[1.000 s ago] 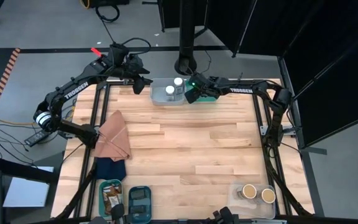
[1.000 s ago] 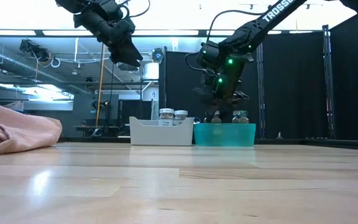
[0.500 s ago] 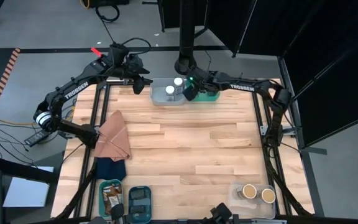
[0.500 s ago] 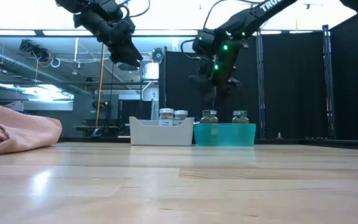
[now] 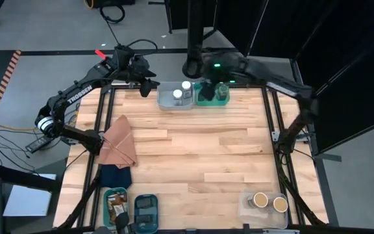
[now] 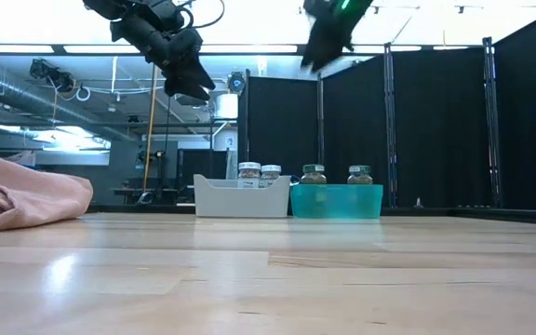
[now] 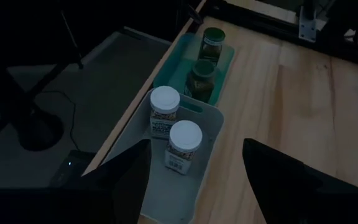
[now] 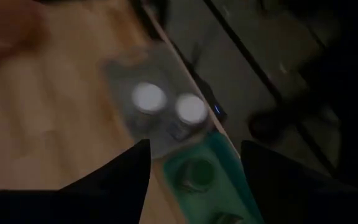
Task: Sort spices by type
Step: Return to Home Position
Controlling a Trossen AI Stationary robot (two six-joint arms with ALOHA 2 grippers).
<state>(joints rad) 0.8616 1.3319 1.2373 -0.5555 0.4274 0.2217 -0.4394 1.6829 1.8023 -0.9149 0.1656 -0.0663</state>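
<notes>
Two white-lidded jars (image 5: 181, 90) stand in a white bin (image 5: 167, 103) at the table's far edge. Beside it on the right, a teal bin (image 5: 222, 100) holds two green-lidded jars (image 6: 314, 174), both upright. My right gripper (image 6: 322, 51) is open and empty, high above the teal bin; its wrist view looks down on both bins (image 8: 166, 124). My left gripper (image 5: 149, 82) is also open and empty, raised just left of the white bin (image 7: 197, 124). Tan-topped jars (image 5: 269, 202) sit in a clear bin at the near right corner.
A brown cloth (image 5: 119, 144) lies on a dark blue cloth (image 5: 115, 175) by the left edge. Two small bins at the near left hold brown packets (image 5: 115, 203) and black boxes (image 5: 146, 211). Bare wood (image 5: 200, 149) fills the middle of the table.
My right gripper has risen from inside the teal bin to high above it, drawing back toward the far edge. A green-lidded jar now stands free in that bin where the fingers were. My left arm has kept still.
</notes>
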